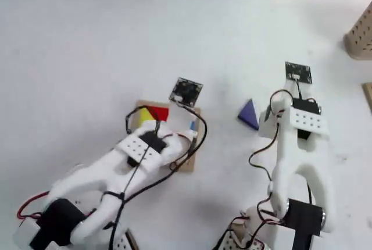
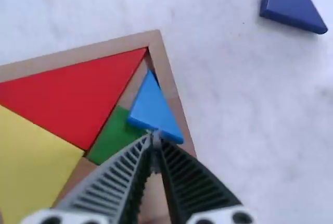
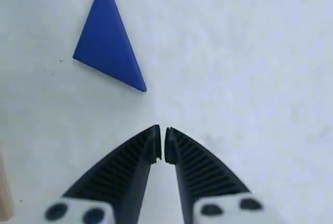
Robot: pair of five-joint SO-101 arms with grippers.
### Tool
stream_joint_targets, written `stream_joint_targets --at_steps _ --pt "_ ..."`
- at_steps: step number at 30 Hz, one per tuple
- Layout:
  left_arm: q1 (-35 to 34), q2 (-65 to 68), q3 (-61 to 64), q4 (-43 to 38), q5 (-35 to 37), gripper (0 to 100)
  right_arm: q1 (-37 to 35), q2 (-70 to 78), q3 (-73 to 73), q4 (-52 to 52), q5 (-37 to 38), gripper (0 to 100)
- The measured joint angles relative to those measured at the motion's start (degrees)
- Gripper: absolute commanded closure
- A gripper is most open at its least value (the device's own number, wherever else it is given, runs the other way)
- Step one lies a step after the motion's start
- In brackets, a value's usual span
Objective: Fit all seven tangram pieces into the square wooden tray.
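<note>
Desk [image 1: 87, 40] is carrying a tray [image 2: 78, 57]; left gripper [image 2: 154, 139], jaws pressed together, is touching a light blue triangle [image 2: 151, 107]. Right gripper [image 3: 161, 146], jaws together, is hovering near a dark blue triangle [image 3: 106, 41].

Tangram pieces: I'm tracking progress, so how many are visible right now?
5. In the tray: red triangle, yellow piece, green piece, light blue triangle. On the table: dark blue triangle. The left arm over the tray may hide others.
</note>
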Motion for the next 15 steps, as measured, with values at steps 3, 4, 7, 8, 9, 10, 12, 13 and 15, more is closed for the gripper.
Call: stream_joint_targets --at_steps 3,4,7,8,9,10,12,13,15 --pt "0.1 0.0 -0.1 0.0 0.0 98 0.0 0.0 0.0 0.0 0.0 97.7" --pt "0.1 0.0 -0.1 0.0 0.0 98 0.1 0.0 0.0 0.0 0.0 97.7" --pt "0.1 0.0 -0.1 0.0 0.0 98 0.0 0.0 0.0 0.0 0.0 97.7" --pt "0.1 0.0 -0.1 0.0 0.0 98 0.0 0.0 0.0 0.0 0.0 97.7" --pt "0.1 0.0 -0.1 0.0 0.0 98 0.0 0.0 0.0 0.0 0.0 97.7" --pt "0.1 0.0 -0.1 0.0 0.0 98 0.1 0.0 0.0 0.0 0.0 97.7" --pt "0.1 0.4 -0.7 0.0 0.0 98 0.1 0.0 0.0 0.0 0.0 97.7" --pt "0.1 0.7 -1.2 0.0 0.0 98 0.1 0.0 0.0 0.0 0.0 97.7" --pt "0.1 2.4 -2.4 0.2 0.0 98 0.0 0.0 0.0 0.0 0.0 97.7"
